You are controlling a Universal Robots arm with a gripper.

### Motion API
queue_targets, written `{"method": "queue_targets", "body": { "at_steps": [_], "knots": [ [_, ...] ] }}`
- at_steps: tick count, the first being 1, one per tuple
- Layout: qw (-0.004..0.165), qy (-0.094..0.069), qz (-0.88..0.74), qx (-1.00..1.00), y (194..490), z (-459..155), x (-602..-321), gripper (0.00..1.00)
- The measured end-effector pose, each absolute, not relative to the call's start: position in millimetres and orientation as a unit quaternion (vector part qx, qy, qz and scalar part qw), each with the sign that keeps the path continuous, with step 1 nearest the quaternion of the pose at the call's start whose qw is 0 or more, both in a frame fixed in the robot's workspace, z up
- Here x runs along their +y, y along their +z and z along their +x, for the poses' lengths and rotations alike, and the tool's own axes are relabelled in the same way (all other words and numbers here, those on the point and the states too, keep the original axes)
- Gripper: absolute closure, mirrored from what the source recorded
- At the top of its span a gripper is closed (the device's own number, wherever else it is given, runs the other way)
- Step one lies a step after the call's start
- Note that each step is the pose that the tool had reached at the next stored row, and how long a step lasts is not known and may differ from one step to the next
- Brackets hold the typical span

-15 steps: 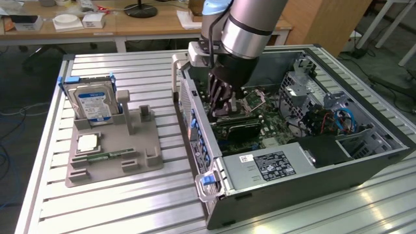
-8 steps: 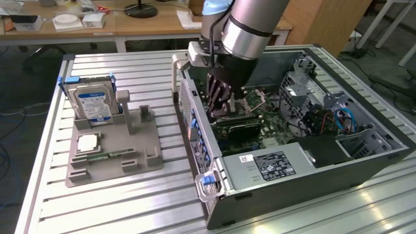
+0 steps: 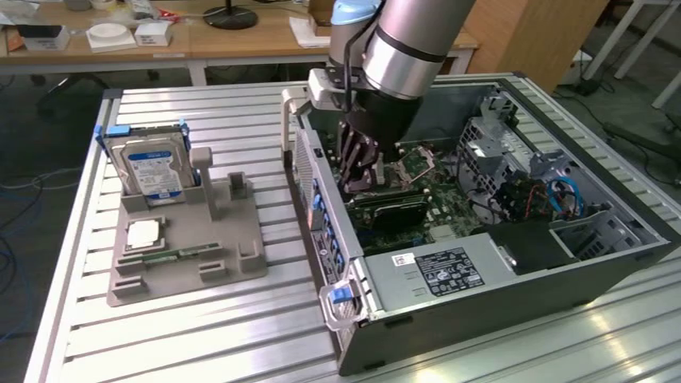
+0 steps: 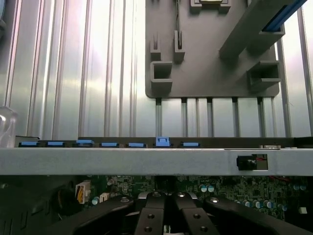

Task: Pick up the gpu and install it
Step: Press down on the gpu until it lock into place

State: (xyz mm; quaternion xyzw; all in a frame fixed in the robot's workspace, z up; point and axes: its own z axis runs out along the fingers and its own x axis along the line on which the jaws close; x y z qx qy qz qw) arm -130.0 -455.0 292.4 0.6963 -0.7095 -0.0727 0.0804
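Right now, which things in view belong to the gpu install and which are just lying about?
Job in hand:
- gpu, dark card down in the case, on the motherboard
- gripper, shut, just above the card
- open computer case

Lying about:
- hard drive, upright in the grey fixture tray
- processor chip and memory stick, on that tray
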Motion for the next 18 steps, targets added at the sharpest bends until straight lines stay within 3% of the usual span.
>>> {"method": "queue_targets", "body": {
  "at_steps": [11,18],
  "knots": [
    [0.088,-0.08,0.696,-0.709,297,-122,-455,0.9],
    [0.108,-0.1,0.693,-0.706,297,-107,-455,0.9]
  ]
}}
